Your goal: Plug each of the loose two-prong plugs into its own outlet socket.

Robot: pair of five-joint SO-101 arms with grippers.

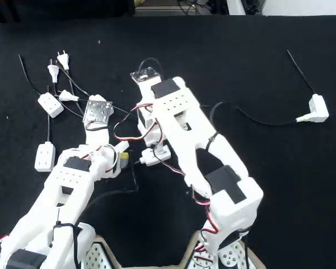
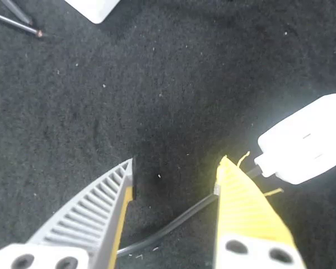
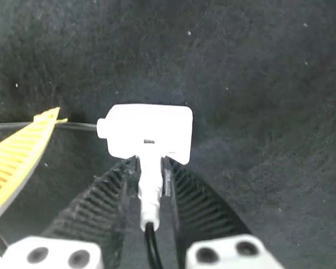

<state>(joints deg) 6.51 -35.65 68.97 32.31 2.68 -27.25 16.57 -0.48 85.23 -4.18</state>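
Plug [image 3: 150, 193], white on a black lead, is clamped between the fingers of the right gripper [image 3: 149, 163] near the middle of the black tabletop [image 1: 257, 61]. Its front end is pressed against a white socket block [image 3: 148, 131]; whether the prongs are fully home cannot be told.

The left gripper [image 2: 176, 161] hangs just beside that block with its jaws spread, grasping nothing. The block's thin black cord [image 2: 173, 221] runs across the cloth between its grey and yellow fingers. The yellow finger [image 3: 28, 147] reaches in close to the block's side, crowding the spot where the right arm works.

At the far left lie three loose plugs: an upper pair [image 1: 52, 70] close together and a third plug [image 1: 68, 96] below them, their thin cords crossing one another. Two free sockets are there too, a near socket [image 1: 49, 105] just beside the third plug and a low socket [image 1: 45, 157] beside the left arm.

Well apart at the far right lies a white plug already joined to a white socket, each on its own cord.

That makes five plugs and four socket blocks.
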